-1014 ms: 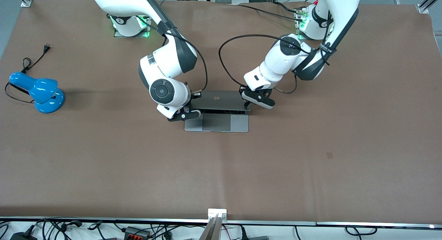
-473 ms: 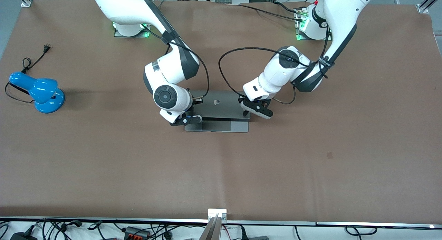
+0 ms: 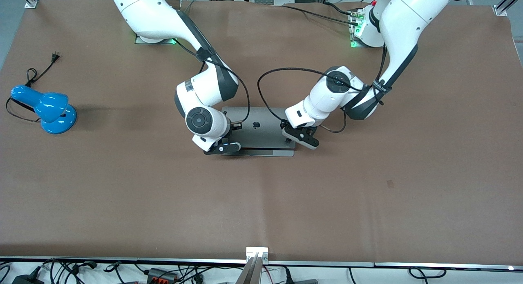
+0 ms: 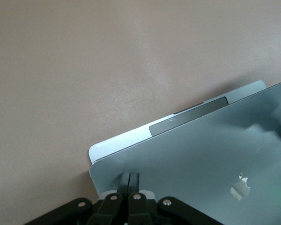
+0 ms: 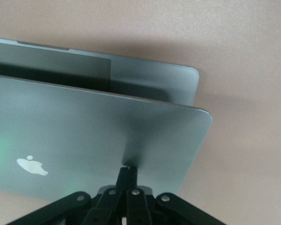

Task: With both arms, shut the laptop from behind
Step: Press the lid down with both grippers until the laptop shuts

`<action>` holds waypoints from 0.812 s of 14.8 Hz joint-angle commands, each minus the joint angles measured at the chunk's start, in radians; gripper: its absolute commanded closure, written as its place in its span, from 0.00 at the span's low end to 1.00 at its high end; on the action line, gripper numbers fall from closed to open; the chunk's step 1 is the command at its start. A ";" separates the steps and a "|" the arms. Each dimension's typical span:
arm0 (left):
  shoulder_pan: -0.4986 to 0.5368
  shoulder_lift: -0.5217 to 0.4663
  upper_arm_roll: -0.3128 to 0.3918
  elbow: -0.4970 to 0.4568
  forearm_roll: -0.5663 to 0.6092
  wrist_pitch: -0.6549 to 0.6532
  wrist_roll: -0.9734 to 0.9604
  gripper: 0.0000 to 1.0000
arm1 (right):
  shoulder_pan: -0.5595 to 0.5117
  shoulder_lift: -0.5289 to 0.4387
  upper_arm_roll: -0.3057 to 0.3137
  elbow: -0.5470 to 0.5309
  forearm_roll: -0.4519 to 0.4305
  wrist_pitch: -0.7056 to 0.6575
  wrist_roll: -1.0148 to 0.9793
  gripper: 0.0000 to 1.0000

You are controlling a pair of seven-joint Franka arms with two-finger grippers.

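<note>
The silver-grey laptop [image 3: 257,130] lies at the table's middle with its lid, apple logo up, tilted low over the base; only a thin strip of the base [image 3: 269,153] shows nearer the camera. My left gripper [image 3: 292,141] is shut, its fingertips pressed on the lid's corner toward the left arm's end. My right gripper [image 3: 229,147] is shut and presses on the lid's other corner. In the left wrist view the shut gripper [image 4: 130,176] touches the lid [image 4: 201,154]. In the right wrist view the shut gripper [image 5: 128,169] touches the lid [image 5: 93,126], with a narrow gap to the base.
A blue desk lamp [image 3: 47,108] with a black cord lies toward the right arm's end of the table. Cables and plugs [image 3: 163,272] lie along the table's edge nearest the camera. The brown table [image 3: 261,202] spreads wide around the laptop.
The lid has swung down from half open to a low tilt, covering the keyboard and part of the trackpad. Both grippers have moved down and toward the front camera with it.
</note>
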 commanded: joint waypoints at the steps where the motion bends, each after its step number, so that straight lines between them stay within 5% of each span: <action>1: -0.013 0.059 0.001 0.050 0.030 0.007 0.006 0.99 | -0.005 0.038 0.007 0.031 -0.012 0.039 -0.011 1.00; 12: -0.054 0.146 0.058 0.054 0.053 0.100 0.009 0.99 | -0.001 0.094 0.007 0.040 -0.014 0.129 -0.011 1.00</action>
